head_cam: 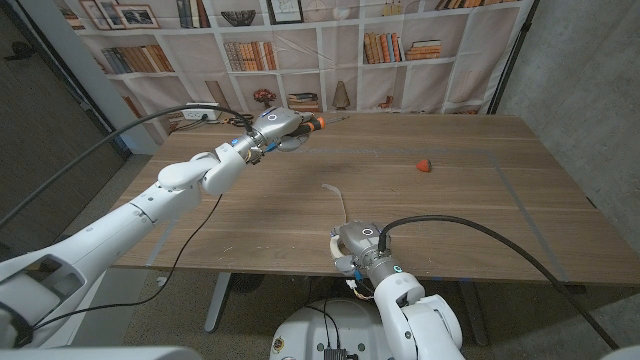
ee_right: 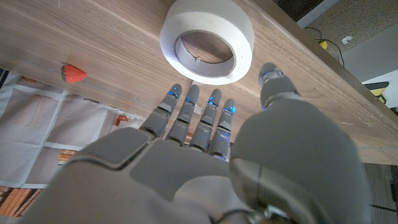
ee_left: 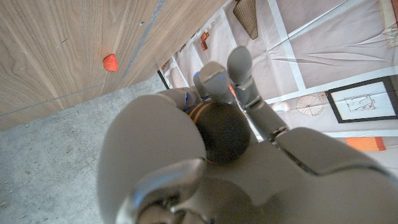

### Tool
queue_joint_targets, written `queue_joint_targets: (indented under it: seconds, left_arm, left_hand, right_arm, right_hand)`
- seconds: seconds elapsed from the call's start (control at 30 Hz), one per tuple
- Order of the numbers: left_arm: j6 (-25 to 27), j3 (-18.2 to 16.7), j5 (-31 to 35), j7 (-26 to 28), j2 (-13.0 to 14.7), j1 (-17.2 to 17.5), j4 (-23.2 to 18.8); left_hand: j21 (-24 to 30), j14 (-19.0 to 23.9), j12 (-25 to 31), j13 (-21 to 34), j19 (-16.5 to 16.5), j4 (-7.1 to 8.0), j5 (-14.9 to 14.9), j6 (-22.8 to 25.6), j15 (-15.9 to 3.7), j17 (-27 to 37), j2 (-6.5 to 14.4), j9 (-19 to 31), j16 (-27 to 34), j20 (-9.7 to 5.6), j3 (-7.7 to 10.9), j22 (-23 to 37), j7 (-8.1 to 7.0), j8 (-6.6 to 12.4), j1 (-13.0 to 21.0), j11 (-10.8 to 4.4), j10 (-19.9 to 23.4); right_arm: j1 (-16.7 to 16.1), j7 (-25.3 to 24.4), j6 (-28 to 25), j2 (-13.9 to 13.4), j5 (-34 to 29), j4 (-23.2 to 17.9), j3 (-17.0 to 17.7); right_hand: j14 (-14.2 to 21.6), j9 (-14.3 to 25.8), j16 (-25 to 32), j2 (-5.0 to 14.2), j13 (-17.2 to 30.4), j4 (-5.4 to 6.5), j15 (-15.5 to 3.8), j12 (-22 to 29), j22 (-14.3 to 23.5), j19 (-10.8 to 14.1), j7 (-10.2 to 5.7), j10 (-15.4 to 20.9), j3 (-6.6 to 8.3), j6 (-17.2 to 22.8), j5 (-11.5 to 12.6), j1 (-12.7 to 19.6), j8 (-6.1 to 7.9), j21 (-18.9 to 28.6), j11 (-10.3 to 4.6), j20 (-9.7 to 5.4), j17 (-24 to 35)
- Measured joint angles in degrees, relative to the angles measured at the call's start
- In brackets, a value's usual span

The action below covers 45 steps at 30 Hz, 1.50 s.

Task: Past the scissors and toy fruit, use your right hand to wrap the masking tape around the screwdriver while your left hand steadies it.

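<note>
The black-handled screwdriver with an orange collar [head_cam: 312, 123] is at the far side of the wooden surface [head_cam: 440, 215], gripped in the left hand [head_cam: 275, 127], whose fingers curl around the dark handle [ee_left: 222, 132]; it is lifted clear of the wood. The white roll of masking tape [ee_right: 207, 42] lies flat on the surface near the front edge, just beyond the right hand [head_cam: 356, 243], whose fingers [ee_right: 186, 115] are spread and hold nothing. In the head view a pale strip, possibly loose tape [head_cam: 337, 195], runs from that hand toward mid-surface. A small red toy strawberry [head_cam: 424, 166] sits well apart to the right.
</note>
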Motion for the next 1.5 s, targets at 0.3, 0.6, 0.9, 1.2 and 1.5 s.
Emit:
queue_joint_targets:
  seconds: [0.3, 0.6, 0.9, 1.2, 1.5]
  left_arm:
    - [-0.6, 0.2, -0.4, -0.1, -0.1, -0.4, 0.8]
    - [-1.1, 0.3, -0.8, -0.2, -0.3, -0.7, 1.3]
    - [-1.4, 0.4, -1.0, -0.5, -0.5, -1.1, 1.6]
    - [-1.4, 0.4, -1.2, -0.9, -0.3, -1.0, 1.1]
    - [-1.1, 0.2, -1.2, -1.1, -0.1, -0.7, 0.7]
  left_hand:
    - [0.4, 0.0, 0.0, -0.3, 0.0, -0.17, -0.3, -0.3, 0.00, 0.0, 0.0, -0.3, 0.0, 0.01, 0.17, 0.0, -0.29, 0.33, 0.0, 0.00, 0.0]
    - [0.4, 0.1, 0.0, -0.3, 0.0, -0.17, -0.3, -0.3, 0.10, 0.0, -0.1, -0.5, 0.0, 0.01, 0.18, -0.4, -0.29, 0.33, -0.6, 0.00, 0.0]
    - [1.0, 0.1, 0.0, -0.5, -0.2, -0.16, -0.3, -0.5, 0.10, -0.2, 0.0, -0.5, 0.0, 0.22, 0.18, -0.6, -0.08, 0.67, -0.9, 0.00, 0.0]
    - [1.2, 0.5, 0.0, -0.4, -0.2, -0.31, -0.8, -0.5, 0.10, -0.4, 0.0, -0.8, -0.6, 0.22, 0.51, -1.1, -0.09, 0.67, -0.9, 0.00, 0.0]
    - [1.9, 0.5, 0.0, -0.7, -0.4, -0.40, -1.2, -0.8, 0.10, -0.3, 0.0, -0.9, -0.8, 0.01, 0.87, -1.0, -0.37, 1.49, -0.9, -0.12, -0.1]
  right_arm:
    - [0.7, 1.3, 0.9, 1.8, -2.8, 3.4, 0.7]
    - [1.5, 3.1, 1.2, 3.1, -4.2, 5.7, 1.4]
    - [2.0, 3.0, 0.3, 3.6, -4.5, 8.9, 1.8]
    - [2.8, 2.3, -2.9, 4.6, -5.0, 13.1, 2.2]
    - [2.6, -1.0, -4.9, 4.1, -3.5, 13.9, 2.8]
  right_hand:
    - [0.5, 0.0, 1.6, -0.14, 0.8, 1.17, -0.10, 0.8, 0.3, 0.2, 0.81, 0.5, -1.88, 0.8, 0.0, -0.9, -0.13, 0.0, 1.05, 0.21, 1.8]
    - [0.3, -0.1, 3.1, -0.12, 1.6, 1.14, 0.11, 2.0, 0.3, 0.2, 1.23, 0.5, -3.20, 1.3, 0.0, -0.9, -0.89, 0.2, 1.50, 0.21, 3.6]
    - [4.1, -0.2, 7.8, 3.66, 3.5, 0.31, 0.00, 5.7, 0.5, 3.8, -0.23, 4.3, -3.31, 5.3, 0.9, 4.3, -0.23, 1.9, 1.00, -1.13, 7.3]
    - [7.4, -9.7, 9.0, 9.54, 3.4, 1.12, -0.20, 6.7, 0.2, 5.3, -4.86, 6.1, -1.73, 0.7, 0.9, 6.5, -1.47, 2.7, 2.64, -0.89, 7.2]
    - [2.8, -9.7, 4.9, 9.87, 2.1, 1.81, -0.06, 3.1, 0.2, 3.4, -3.16, -1.9, -4.71, -3.9, -0.2, 4.6, -2.83, 2.8, 3.78, 1.05, 4.2]
